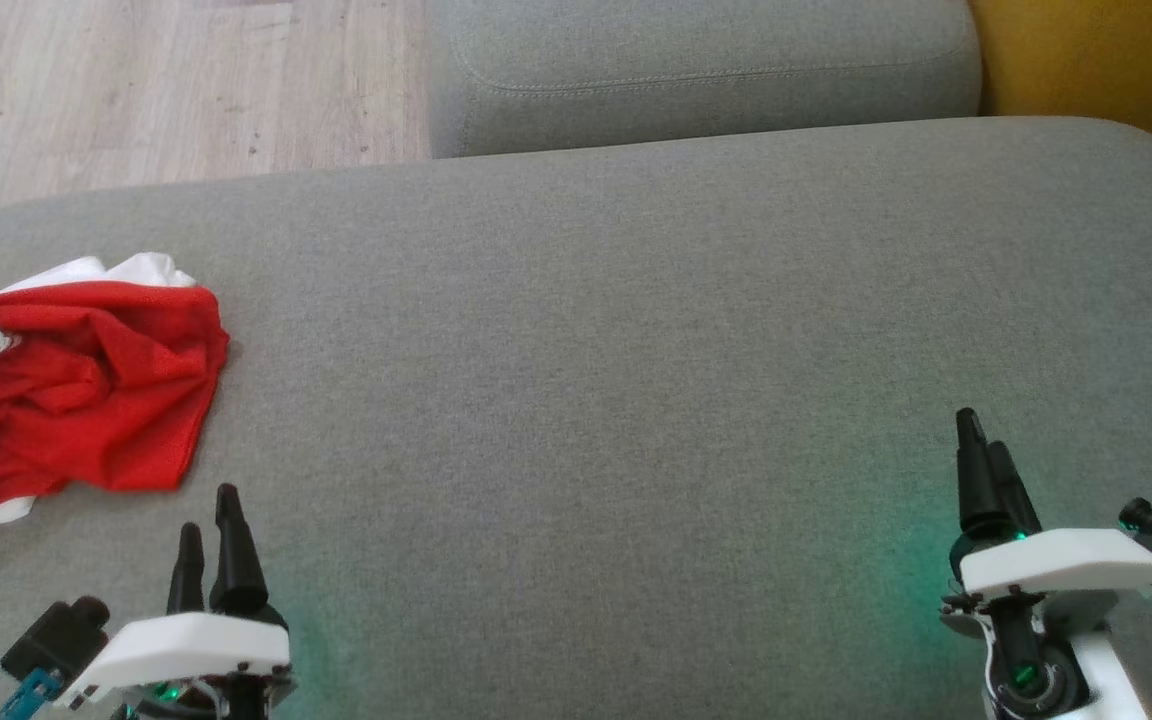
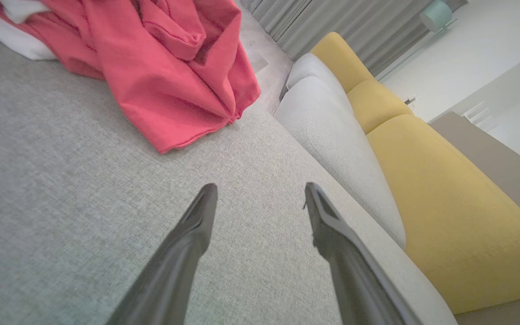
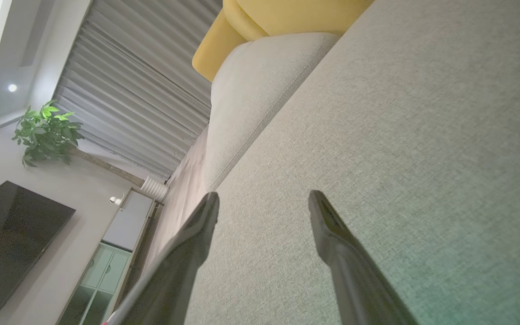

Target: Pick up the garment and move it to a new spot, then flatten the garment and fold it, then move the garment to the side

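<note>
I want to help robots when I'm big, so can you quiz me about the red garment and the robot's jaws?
1. True or false: the red and white garment lies neatly folded on the grey cushion.
2. Which jaws are nearer the garment? A: left. B: right.
3. Fill in: both pairs of jaws are ____ and hold nothing.
Key: 1 false, it is crumpled. 2 A. 3 open.

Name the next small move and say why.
Probably reach the left gripper forward and left onto the red and white garment: it lies crumpled near that open gripper, untouched, while the right gripper sits far across the grey cushion.
</note>
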Robot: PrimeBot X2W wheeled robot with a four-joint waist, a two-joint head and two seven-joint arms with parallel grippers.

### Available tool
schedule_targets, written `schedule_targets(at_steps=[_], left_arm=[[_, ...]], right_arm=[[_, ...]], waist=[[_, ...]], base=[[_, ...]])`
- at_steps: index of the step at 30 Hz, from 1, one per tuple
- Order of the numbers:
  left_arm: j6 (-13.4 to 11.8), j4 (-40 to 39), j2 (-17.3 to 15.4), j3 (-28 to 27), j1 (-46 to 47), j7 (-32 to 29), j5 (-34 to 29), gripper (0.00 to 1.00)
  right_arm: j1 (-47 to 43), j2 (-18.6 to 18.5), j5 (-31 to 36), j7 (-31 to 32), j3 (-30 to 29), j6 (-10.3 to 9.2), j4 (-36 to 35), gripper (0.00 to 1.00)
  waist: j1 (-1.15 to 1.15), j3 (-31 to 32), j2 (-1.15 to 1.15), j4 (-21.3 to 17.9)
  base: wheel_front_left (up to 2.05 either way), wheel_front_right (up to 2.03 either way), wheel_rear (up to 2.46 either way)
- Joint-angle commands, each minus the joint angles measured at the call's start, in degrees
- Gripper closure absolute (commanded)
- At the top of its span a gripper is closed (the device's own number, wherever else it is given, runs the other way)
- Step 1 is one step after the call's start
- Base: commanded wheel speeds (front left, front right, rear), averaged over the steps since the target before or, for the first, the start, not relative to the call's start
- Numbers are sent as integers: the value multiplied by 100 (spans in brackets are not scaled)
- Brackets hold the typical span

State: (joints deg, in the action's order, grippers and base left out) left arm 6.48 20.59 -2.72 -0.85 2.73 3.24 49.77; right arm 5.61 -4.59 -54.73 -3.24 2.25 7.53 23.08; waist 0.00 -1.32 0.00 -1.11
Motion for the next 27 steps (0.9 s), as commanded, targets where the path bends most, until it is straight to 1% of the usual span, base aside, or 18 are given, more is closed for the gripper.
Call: schedule_targets(at_steps=[1, 15, 27], left_arm=[[-9, -153, -84, -62, 212, 65, -92, 0], [-48, -169, -74, -51, 151, 303, -1124, 0], [-100, -97, -86, 54, 119, 524, -2118, 0]], right_arm=[[330, -110, 83, -72, 95, -2, -161, 0], [350, -139, 972, -308, 313, -3, -117, 0], [373, -139, 1959, -528, 481, -3, 9, 0]], waist=[[0, 1, 0, 1], [0, -26, 0, -58], [0, -64, 0, -60]], base=[[0, 0, 0], [0, 0, 0], [0, 0, 0]])
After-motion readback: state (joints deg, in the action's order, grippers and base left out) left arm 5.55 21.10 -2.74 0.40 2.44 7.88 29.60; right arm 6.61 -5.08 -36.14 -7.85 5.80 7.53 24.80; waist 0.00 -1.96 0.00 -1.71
